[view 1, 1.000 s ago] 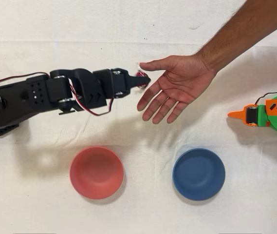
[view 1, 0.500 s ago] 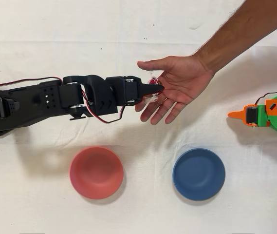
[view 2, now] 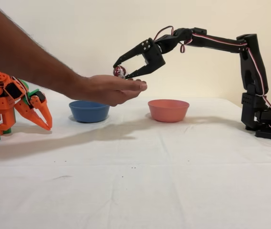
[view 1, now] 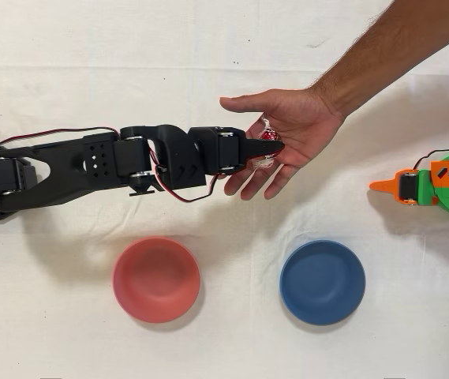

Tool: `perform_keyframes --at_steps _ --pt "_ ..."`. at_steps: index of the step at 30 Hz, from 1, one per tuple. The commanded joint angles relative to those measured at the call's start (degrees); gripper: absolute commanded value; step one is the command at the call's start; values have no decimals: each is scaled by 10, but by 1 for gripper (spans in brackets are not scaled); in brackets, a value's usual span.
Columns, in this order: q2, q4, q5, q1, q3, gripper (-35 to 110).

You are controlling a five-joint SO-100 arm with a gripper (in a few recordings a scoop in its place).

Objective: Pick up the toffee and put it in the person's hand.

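1. The black arm reaches out over the table [view 2: 173, 181], and its gripper [view 1: 270, 145] is right above the person's hand [view 1: 291, 138].
2. The gripper pinches the toffee [view 1: 268, 136] between its two fingers. In the side view the toffee [view 2: 119, 71] sits at the fingertips, just above the palm of the hand [view 2: 109, 89]. I cannot tell if it touches the skin yet.
3. The hand is open, palm up, with the fingers spread toward the arm.
4. The pink bowl [view 1: 156, 279] and the blue bowl [view 1: 322, 282] sit on the table well away from the hand. They play no part here. The orange arm [view 2: 11, 102] stands idle past the hand.
5. I think the step now is letting go. To do it well, the gripper should stay over the middle of the palm, not over the fingers, so the toffee cannot slip through a gap.
6. It should open slowly and only a little, so the sweet drops softly and does not bounce off.
7. The crinkly wrapper might catch on a finger of the gripper, so the arm should lift straight up after it opens.
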Motion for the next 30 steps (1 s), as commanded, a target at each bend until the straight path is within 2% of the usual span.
perform_keyframes --at_steps 1,30 --pt "22 -9 8 -1 -51 13" --pt "61 1 -4 -4 -21 19"
